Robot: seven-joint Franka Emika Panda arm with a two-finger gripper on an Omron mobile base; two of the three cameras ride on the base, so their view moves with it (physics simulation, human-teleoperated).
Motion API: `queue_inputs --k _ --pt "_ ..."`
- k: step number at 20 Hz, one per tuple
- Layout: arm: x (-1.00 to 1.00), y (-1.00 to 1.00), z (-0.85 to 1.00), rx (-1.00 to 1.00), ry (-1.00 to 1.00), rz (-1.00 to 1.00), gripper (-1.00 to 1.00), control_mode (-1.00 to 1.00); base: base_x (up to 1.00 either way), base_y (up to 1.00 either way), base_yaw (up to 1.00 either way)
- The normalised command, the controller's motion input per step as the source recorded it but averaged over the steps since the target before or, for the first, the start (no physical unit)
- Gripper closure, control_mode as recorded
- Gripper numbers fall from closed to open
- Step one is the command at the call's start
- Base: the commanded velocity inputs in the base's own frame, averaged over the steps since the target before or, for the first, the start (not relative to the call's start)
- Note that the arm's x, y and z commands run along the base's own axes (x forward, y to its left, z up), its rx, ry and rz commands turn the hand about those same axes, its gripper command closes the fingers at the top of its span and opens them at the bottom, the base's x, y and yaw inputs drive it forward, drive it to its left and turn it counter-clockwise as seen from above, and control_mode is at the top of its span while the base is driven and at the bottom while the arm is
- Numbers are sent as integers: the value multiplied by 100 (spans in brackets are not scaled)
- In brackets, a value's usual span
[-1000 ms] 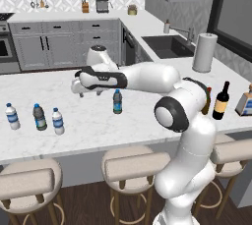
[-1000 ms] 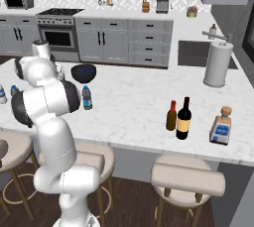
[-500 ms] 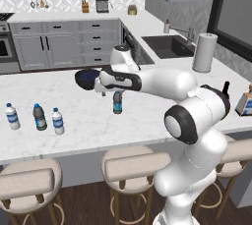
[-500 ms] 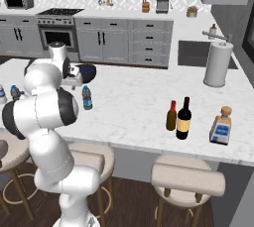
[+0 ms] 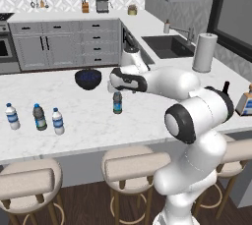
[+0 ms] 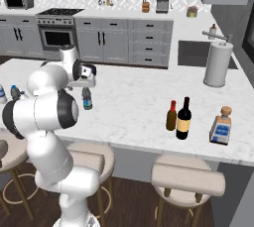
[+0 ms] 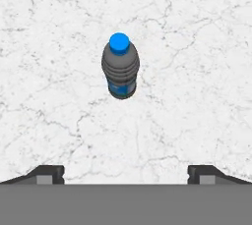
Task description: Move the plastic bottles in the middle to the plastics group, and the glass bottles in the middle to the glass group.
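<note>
Dark-grey plastic bottle (image 7: 120,69) stood upright on the marble table (image 7: 197,47), upper centre of the hand view, off to one side of the gripper (image 7: 126,172), whose fingers were wide apart.

The countertop (image 7: 197,71) is white marble with fine grey veins, smooth and matt. The dark water bottle (image 7: 120,69) looks like ribbed grey plastic with a glossy blue cap; the stool seats (image 5: 132,165) look padded.
</note>
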Motion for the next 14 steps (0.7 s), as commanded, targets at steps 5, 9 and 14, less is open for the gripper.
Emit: queue_inputs --k 5,9,14 --pt "50 -1 -7 -4 2 -2 -100 -100 0 0 0" --pt "44 0 -2 0 2 0 -100 -100 0 0 0" --pt "28 0 -16 3 10 0 -100 -100 0 0 0"
